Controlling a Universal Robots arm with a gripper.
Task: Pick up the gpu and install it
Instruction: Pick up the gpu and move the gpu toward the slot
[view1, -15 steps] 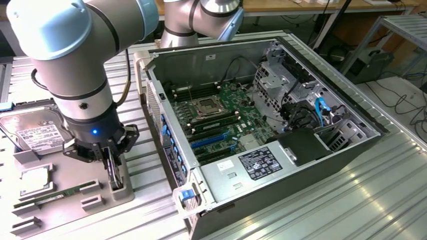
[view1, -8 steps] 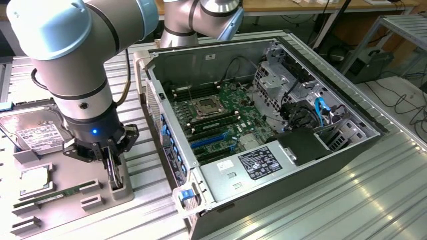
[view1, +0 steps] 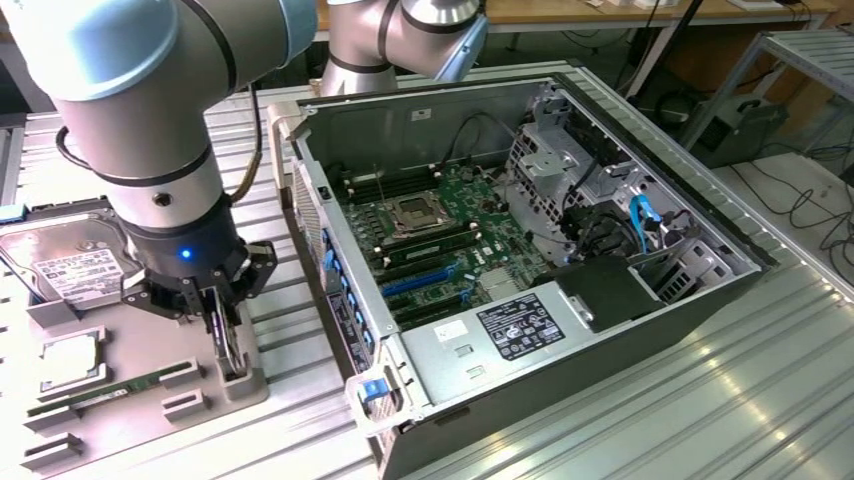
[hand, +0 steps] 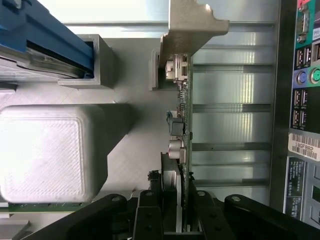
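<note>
We see the gripper (view1: 214, 315) lowered over the grey tray (view1: 140, 345) beside the open case (view1: 441, 120), its fingers (hand: 150, 215) pressed in on the gpu (view1: 230, 345), one on each face of the card. From the wrist view the grip looks like a pinch across the card's thickness along its upper edge, some way back from the bracket (hand: 192, 25). The gpu (hand: 181, 115) stands on its long edge in a slot of the tray, so its faces are upright. Its long axis lies level, roughly parallel to the port side of the case (hand: 300, 100), with the pale bracket at the far end from the fingers. We cannot tell which face carries the fan, but the card has not yet left its slot. We judge it light and stiff but fragile: a thin board with small exposed parts along the edge, a fan that should not be squeezed, and a contact edge best left untouched. The bare board edge or the heatsink body seems the safest place to hold, gripped squarely so the card cannot swing about the fingers. Smooth faces could slip under a weak pinch. The hard drive (view1: 74, 265) and memory stick (view1: 114, 392) lie elsewhere on the tray, apart from the gripper.
</note>
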